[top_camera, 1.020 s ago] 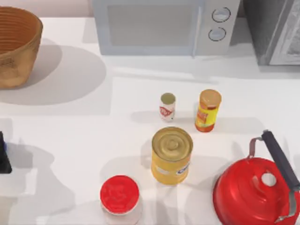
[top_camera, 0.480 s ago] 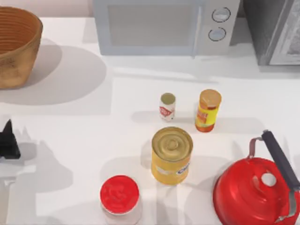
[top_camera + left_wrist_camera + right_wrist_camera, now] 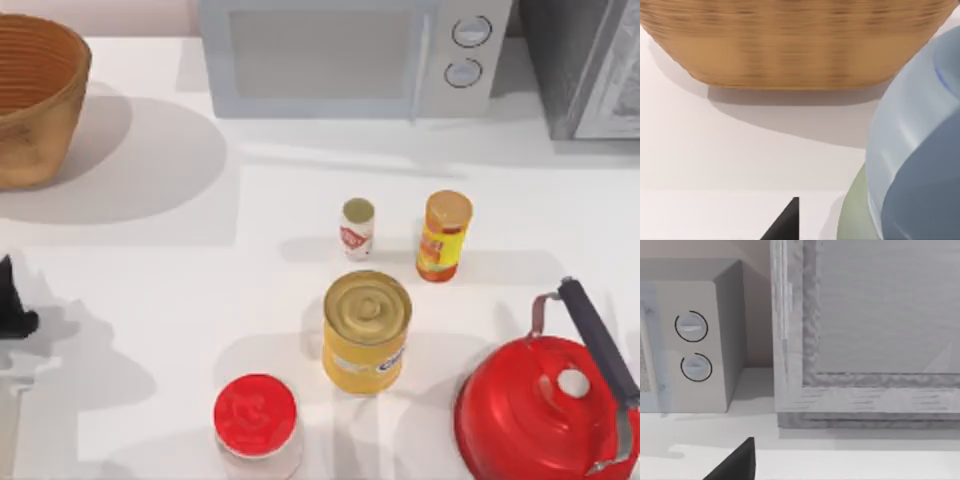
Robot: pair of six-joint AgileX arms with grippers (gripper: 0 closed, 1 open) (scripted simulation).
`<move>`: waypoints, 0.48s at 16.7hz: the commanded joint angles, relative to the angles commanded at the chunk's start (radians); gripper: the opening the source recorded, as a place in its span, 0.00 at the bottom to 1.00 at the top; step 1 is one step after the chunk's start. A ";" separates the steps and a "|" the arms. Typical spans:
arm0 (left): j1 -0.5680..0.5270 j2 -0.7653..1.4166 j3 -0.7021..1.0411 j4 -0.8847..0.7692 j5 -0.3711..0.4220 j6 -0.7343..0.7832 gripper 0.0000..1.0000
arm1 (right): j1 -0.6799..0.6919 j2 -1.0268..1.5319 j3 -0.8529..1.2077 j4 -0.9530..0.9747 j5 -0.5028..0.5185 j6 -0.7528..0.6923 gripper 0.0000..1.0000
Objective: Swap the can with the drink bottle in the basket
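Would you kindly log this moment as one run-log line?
left gripper: table's left edge, below basket | can: on table, untouched | drink bottle: on table, outside basket

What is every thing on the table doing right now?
can: upright on the table.
drink bottle: at the left gripper.
basket: upright at the far left corner.
orange-capped bottle: upright.
red-lidded jar: upright, lid on.
red kettle: upright.
microwave: door shut.
left gripper: at left edge.
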 joint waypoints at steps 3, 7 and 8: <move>0.000 0.000 0.000 0.000 0.000 0.000 0.32 | 0.000 0.000 0.000 0.000 0.000 0.000 1.00; 0.000 0.000 0.000 0.000 0.000 0.000 0.02 | 0.000 0.000 0.000 0.000 0.000 0.000 1.00; 0.000 0.000 0.000 0.000 0.000 0.000 0.00 | 0.000 0.000 0.000 0.000 0.000 0.000 1.00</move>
